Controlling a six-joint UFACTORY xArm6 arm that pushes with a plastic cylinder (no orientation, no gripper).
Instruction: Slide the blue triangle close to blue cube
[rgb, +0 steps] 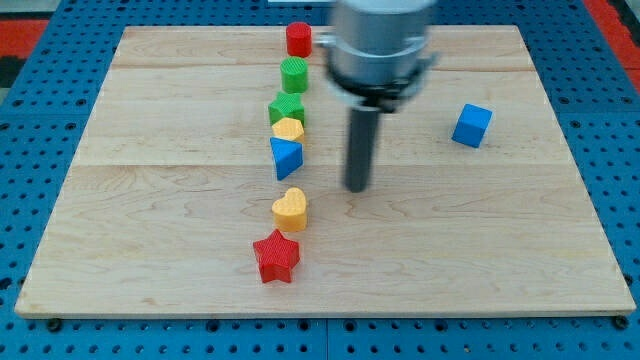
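You are looking at my tip (357, 188) resting on the wooden tabletop (150, 250), just to the view's right of the blue triangle (285, 158) and not touching it. There is no hand on this arm, only the rod, so nothing is gripping. The arm's upper housing is blurring and running off the view's top. The blue cube (472, 125) is sitting well apart toward the view's right. The triangle is standing in a column: red cylinder (298, 39), green cylinder (294, 75), a green block (286, 108) of unclear shape, a yellow block (288, 128) touching the triangle's top, yellow heart (290, 209), red star (276, 257)
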